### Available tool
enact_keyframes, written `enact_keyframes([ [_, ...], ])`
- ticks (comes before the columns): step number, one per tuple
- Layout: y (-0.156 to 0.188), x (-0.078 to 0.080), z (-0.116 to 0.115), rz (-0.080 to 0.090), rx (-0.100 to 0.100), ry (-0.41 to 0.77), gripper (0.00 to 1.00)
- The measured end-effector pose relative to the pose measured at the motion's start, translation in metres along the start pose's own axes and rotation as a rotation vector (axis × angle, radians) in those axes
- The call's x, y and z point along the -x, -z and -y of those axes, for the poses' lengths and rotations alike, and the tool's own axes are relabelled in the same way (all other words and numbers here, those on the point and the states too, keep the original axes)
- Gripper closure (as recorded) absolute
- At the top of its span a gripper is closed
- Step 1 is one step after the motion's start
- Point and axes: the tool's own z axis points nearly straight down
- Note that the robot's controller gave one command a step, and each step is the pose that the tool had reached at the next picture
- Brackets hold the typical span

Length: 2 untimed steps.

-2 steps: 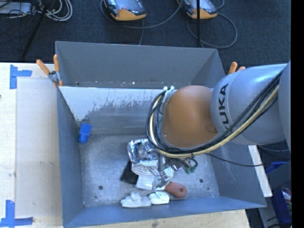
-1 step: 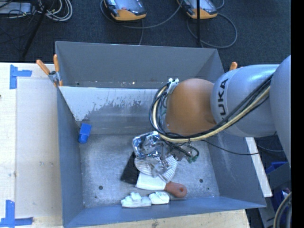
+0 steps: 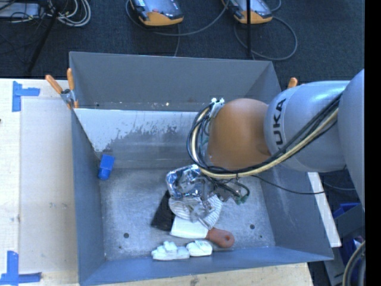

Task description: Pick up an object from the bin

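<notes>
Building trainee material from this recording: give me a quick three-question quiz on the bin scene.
1. True or false: the blue block lies alone by the bin's left wall.
2. Which lies nearest the view's bottom edge? A) white piece B) black piece C) blue block
3. Fill in: the gripper is down over the ____ in mid-bin.
Key: 1 true; 2 A; 3 heap.

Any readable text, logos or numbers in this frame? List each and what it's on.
"UKA": on the grey arm link, next to the orange cover; the word's start is out of sight.
Screens of the two handheld units beyond the bin: too small to read.
Blue block and the heap in the bin: no lettering I can make out.
</notes>
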Motion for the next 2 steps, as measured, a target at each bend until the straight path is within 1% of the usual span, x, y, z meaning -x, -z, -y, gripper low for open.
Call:
enact_keyframes([
  [1,0.011,0.004,0.004,0.018,-0.013,0.050,1.00],
  [2,0.217,0.003,0.001,0.007,-0.007,0.289,1.00],
])
